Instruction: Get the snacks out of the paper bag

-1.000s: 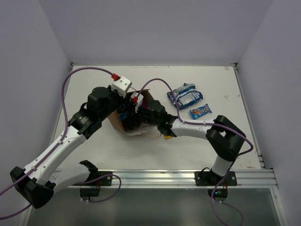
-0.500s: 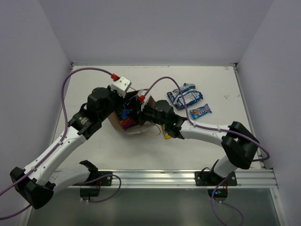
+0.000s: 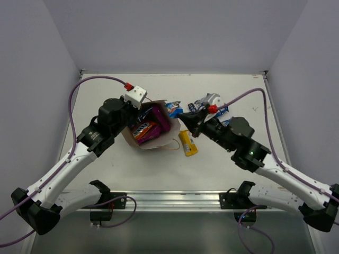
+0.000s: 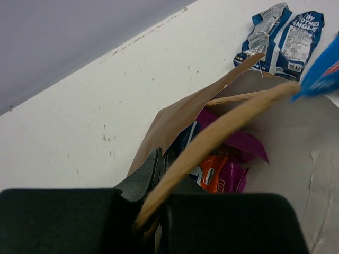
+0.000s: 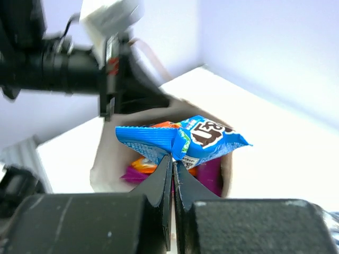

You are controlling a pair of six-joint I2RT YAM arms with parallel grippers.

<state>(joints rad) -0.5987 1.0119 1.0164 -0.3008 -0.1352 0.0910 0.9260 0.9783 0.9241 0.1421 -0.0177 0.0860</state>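
A brown paper bag [image 3: 139, 142] stands upright in the middle of a white bench [image 3: 132, 172], with its open mouth facing up. The left hand [image 4: 156, 180] sits at the bag's far rim, its fingers pressed together on the pale loop handle [image 4: 222, 127], just where it was a second ago. The right hand [image 5: 172, 161] has changed most. A second ago it was buried in the bag's mouth. Now it has drawn back and hangs just right of the mouth, its fingers pinched tight on the crimped edge of a blue packet [image 5: 183, 140], which is clear of the bag. With the arm out of the way, the bag's inside shows again: a magenta pouch [image 3: 162, 119] lies against the far wall and an orange packet [image 3: 144, 129] sits beside it. A yellow bar [image 3: 188, 143] lies on the bench just to the right of the bag. It was half hidden under the arm earlier and is now in plain sight. Two blue-and-white packets [image 4: 286, 39] rest on the bench to the right of the bag.
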